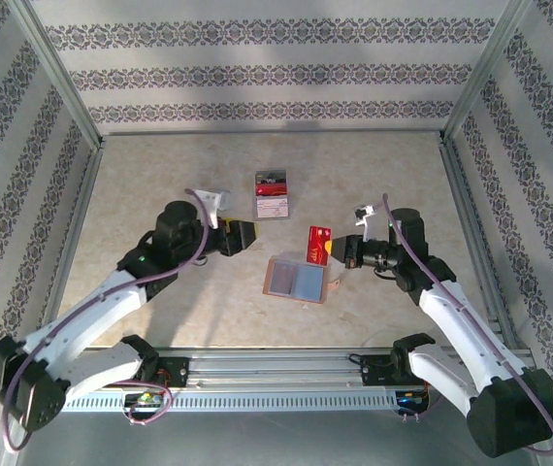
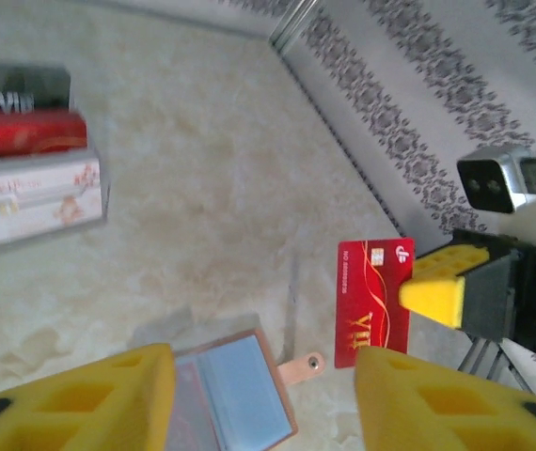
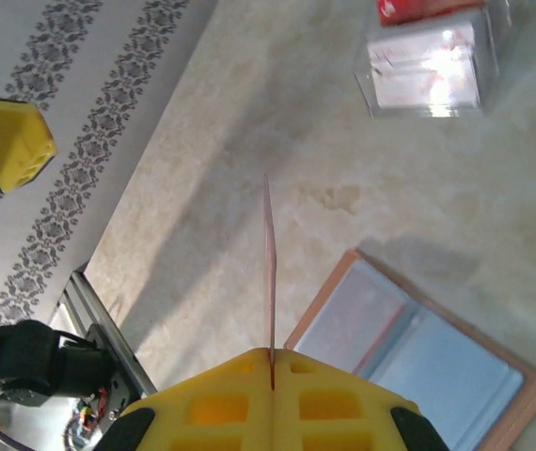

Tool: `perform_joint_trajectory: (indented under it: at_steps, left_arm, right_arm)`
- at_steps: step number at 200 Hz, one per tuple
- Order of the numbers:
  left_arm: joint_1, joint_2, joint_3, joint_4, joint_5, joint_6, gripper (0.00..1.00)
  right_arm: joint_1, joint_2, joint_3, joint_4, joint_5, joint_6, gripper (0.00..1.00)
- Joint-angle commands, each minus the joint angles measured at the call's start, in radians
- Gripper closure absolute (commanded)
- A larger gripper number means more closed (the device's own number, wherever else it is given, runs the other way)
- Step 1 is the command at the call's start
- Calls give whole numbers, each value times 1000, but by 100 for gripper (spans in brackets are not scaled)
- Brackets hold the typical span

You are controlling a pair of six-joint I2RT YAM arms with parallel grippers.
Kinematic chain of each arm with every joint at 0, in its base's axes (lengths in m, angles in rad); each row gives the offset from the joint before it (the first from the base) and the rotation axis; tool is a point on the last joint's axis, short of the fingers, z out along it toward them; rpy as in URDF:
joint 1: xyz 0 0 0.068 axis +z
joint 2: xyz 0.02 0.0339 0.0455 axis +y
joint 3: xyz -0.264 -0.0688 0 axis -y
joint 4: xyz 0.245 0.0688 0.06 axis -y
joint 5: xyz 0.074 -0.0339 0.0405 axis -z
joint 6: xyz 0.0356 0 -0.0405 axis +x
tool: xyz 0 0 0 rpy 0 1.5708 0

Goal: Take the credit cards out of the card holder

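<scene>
The card holder (image 1: 298, 280) lies open on the table, grey-blue inside up, its snap tab pointing right. In the left wrist view the card holder (image 2: 240, 385) sits below and between my yellow fingers. My left gripper (image 2: 263, 381) hangs open over it, holding nothing, left of the holder in the top view (image 1: 247, 236). My right gripper (image 1: 342, 250) is shut on a red credit card (image 1: 317, 246) and holds it above the table, just past the holder's far right corner. That card (image 3: 269, 272) stands edge-on between the closed pads (image 3: 249, 376). Its red face (image 2: 373, 299) shows in the left wrist view.
A clear plastic box (image 1: 272, 195) holding a dark, a red and a white card stands further back, also seen as the box (image 2: 33, 178) and the box (image 3: 428, 66). Patterned walls enclose the table on three sides. A metal rail (image 1: 276, 374) runs along the near edge.
</scene>
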Motion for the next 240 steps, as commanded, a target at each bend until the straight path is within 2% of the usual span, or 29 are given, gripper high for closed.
perform_joint_trajectory:
  at_steps: [1, 45, 66, 83, 102, 122, 156, 186, 240]
  left_arm:
    - [11, -103, -24, -34, 1, 178, 39]
    - [13, -232, 20, -84, 68, 365, 30]
    - [14, -252, 47, -115, 125, 443, 26]
    - [14, -263, 68, -135, 175, 509, 17]
    - [14, -256, 124, -216, 250, 634, 11]
    - [14, -245, 178, -282, 243, 760, 8]
    - [14, -178, 245, -365, 269, 889, 7]
    - [13, -112, 274, -405, 329, 964, 8]
    - [12, -38, 289, -401, 397, 994, 11]
  right_arm:
    - [3, 2, 94, -87, -38, -192, 100]
    - [43, 47, 258, -199, -42, -405, 100]
    - [81, 66, 335, -274, -15, -531, 100]
    - [106, 76, 381, -315, 9, -614, 100]
    - [124, 91, 417, -342, 1, -691, 100]
    - [147, 121, 470, -405, 27, -783, 100]
    - [213, 180, 571, -539, 159, -925, 100]
    - [273, 196, 596, -566, 251, -1022, 100]
    - [377, 221, 634, -586, 301, -1152, 100]
